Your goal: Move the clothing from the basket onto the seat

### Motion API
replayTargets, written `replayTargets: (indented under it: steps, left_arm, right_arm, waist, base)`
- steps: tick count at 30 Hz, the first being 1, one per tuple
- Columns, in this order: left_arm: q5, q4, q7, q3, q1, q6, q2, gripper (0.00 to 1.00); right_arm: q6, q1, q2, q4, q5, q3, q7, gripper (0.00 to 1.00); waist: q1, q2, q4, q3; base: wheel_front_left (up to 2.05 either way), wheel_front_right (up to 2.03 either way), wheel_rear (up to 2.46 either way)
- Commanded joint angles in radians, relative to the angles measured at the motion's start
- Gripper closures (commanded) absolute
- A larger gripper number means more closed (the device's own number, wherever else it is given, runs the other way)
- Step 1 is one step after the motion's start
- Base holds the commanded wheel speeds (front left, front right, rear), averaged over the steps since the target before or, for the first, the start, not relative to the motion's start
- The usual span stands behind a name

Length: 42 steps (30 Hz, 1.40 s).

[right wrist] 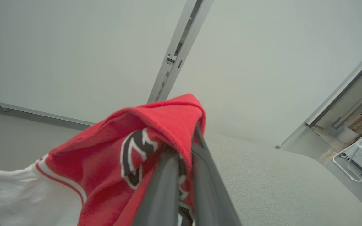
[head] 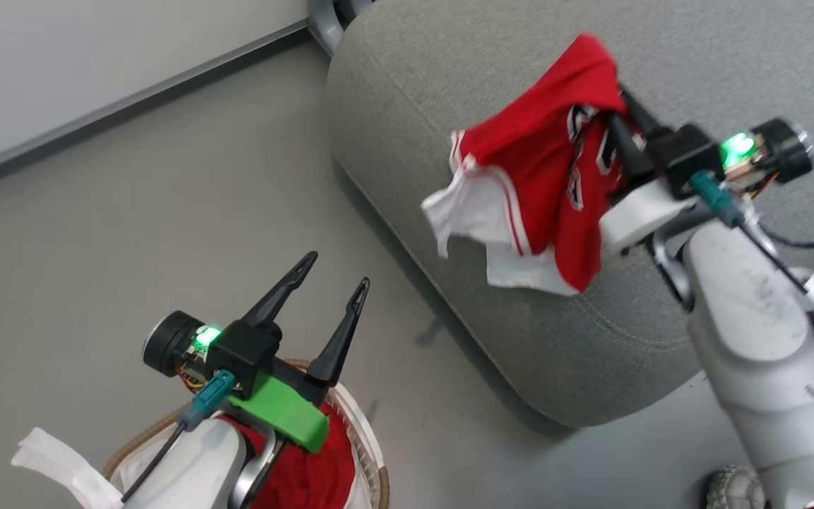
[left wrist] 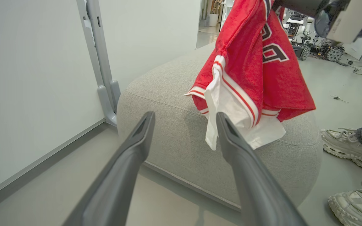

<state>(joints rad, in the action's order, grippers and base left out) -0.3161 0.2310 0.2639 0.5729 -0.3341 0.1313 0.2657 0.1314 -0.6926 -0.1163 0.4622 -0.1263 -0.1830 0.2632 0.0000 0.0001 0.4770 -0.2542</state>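
A red jersey (head: 545, 180) with white sleeves and black-white lettering hangs above the grey seat (head: 449, 78), pinched in my shut right gripper (head: 615, 106). The left wrist view has the jersey (left wrist: 256, 72) dangling over the seat's (left wrist: 168, 103) front edge, and the right wrist view has it (right wrist: 121, 157) draped over my closed fingers (right wrist: 168, 175). My left gripper (head: 333, 276) stands open and empty above the basket (head: 364, 445), where plainer red clothing (head: 308, 474) lies inside the white liner (head: 54, 459).
A grey post (left wrist: 101, 62) and a white wall (left wrist: 27, 78) stand left of the seat. A person's pale shoes (left wrist: 350, 150) are on the floor to the right of the seat. Bare grey floor (head: 167, 233) lies between basket and seat.
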Motion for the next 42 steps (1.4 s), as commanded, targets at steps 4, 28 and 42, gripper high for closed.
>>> replayTargets:
  steps: [4,28,42]
  left_arm:
    - [-0.018,-0.019,0.000,0.001,-0.039,-0.001,0.048,0.00]
    - [-0.061,-0.077,0.000,-0.016,-0.110,-0.001,0.184,0.00]
    - [-0.053,0.006,0.000,-0.119,-0.036,-0.001,0.114,0.00]
  right_arm:
    - [-0.001,-0.165,-0.059,0.051,-0.086,0.080,-0.007,1.00]
    - [-0.001,-0.180,0.003,-0.062,-0.414,0.726,-0.157,0.00]
    - [-0.002,0.046,0.058,-0.007,-0.400,0.729,-0.001,0.00]
  waist:
    - [0.0000,-0.0001,-0.127,-0.163]
    - [0.0000,-0.0001,-0.256,-0.411]
    - [0.0000,-0.0001,-0.234,-0.259]
  base:
    - [0.00,0.00,0.00]
    - [0.00,0.00,0.00]
    - [0.00,0.00,0.00]
